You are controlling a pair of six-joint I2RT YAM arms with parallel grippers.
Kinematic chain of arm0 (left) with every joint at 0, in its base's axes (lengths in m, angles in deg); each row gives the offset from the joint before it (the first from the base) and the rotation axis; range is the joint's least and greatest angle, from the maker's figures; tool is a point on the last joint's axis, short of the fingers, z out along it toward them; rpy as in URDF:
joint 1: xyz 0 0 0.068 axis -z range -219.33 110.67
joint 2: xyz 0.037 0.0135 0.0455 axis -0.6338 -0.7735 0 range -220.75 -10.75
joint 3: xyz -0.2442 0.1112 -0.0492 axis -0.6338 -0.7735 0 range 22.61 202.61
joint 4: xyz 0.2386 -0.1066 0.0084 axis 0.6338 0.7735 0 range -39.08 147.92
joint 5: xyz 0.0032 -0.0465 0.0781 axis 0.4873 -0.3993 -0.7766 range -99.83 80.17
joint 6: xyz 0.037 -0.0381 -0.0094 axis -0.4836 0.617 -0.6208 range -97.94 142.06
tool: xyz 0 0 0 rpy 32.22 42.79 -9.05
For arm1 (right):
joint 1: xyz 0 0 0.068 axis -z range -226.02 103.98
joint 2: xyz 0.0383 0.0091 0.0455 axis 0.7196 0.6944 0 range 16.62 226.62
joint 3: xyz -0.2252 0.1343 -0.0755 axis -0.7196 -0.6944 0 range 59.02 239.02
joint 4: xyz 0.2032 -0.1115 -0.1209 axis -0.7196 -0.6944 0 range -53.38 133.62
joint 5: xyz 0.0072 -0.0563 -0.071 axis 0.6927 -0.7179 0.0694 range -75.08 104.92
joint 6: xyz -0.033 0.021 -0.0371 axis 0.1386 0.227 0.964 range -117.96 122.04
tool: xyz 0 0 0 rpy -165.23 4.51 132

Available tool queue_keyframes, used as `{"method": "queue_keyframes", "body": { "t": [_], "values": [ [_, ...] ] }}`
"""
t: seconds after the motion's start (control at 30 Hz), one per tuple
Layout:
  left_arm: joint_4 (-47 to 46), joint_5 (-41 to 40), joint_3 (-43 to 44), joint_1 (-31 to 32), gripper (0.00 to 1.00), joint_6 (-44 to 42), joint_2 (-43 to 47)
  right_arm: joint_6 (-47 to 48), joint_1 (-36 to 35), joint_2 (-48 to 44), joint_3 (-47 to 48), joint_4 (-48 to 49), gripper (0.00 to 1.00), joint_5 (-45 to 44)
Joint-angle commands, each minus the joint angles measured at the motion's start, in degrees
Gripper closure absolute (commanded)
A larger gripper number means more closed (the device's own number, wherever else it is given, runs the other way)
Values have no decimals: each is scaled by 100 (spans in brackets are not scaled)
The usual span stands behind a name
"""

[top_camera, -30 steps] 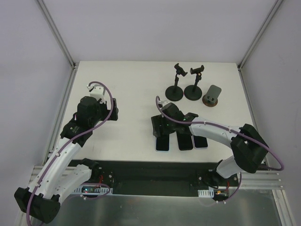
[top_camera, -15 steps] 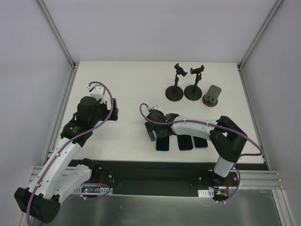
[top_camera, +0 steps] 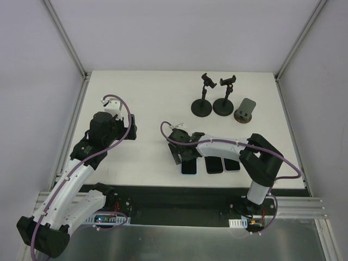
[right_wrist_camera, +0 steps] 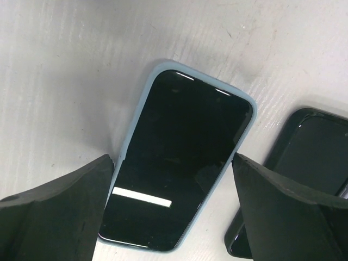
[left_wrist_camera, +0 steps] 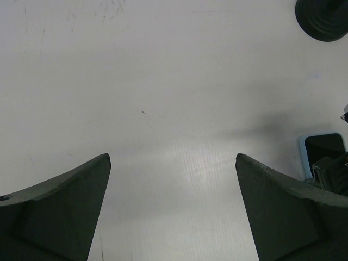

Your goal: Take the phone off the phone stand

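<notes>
Three phones lie flat side by side near the table's front edge. The leftmost phone has a light blue case and a dark screen. My right gripper hovers open right over it, one finger along each long side. A black phone lies just right of it, then a third. Two black clamp phone stands and a grey wedge stand are at the back, each holding nothing. My left gripper is open over bare table.
The table's white surface is bounded by grey walls and metal frame posts at the back corners. In the left wrist view a stand base shows at top right and the blue-cased phone's corner at right.
My right gripper turned and came down lower over the leftmost phone, with the arm folding in. The left arm and the phones stayed put.
</notes>
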State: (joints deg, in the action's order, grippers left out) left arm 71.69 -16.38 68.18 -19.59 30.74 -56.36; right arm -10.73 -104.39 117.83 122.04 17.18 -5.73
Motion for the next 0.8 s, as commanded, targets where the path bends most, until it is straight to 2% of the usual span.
{"method": "queue_keyframes", "body": {
  "t": [0.0, 0.27, 0.77],
  "values": [
    [-12, 75, -21, -85, 4, -60, 25, 56, 159, 83, -17, -125, 10, 147],
    [-21, 75, -21, -76, 4, -78, 25, 258, 510, -101, -352, 252, 22, 517],
    [-12, 118, -21, -85, 4, -87, -45, 1146, 739, -225, -475, 271, 19, 87]
  ]
}}
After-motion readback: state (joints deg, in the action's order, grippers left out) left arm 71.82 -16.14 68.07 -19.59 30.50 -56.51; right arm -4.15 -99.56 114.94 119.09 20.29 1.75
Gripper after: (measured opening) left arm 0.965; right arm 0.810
